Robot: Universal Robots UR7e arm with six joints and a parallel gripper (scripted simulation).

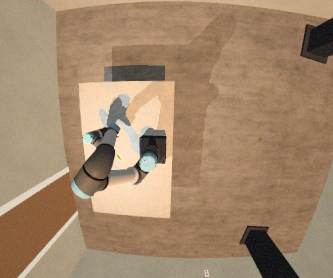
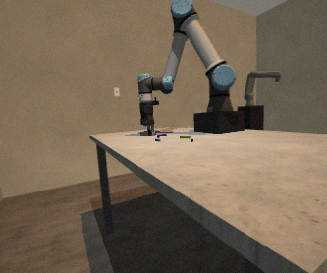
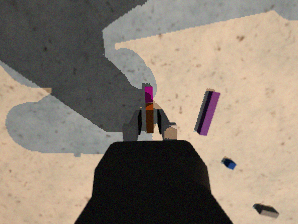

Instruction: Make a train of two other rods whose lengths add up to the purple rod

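In the wrist view an orange rod (image 3: 149, 118) lies flat between my gripper's fingers, and a short magenta rod (image 3: 148, 93) lies end to end with it in one line, just beyond the fingertips. The fingers stand apart from the orange rod's sides with small gaps, so the gripper is open. The purple rod (image 3: 208, 112) (image 2: 162, 134) lies flat to the right, clear of the pair. In the exterior view the gripper (image 2: 149, 132) stands low at the table top near the far left edge.
A blue rod (image 3: 228, 163) (image 2: 191, 140) and a grey rod (image 3: 265, 210) (image 2: 157, 140) lie to the right, nearer the camera. A lime rod (image 2: 185, 137) (image 1: 118, 157) lies further off. The arm's dark base (image 2: 219, 122) stands at the back of the table (image 2: 256, 167).
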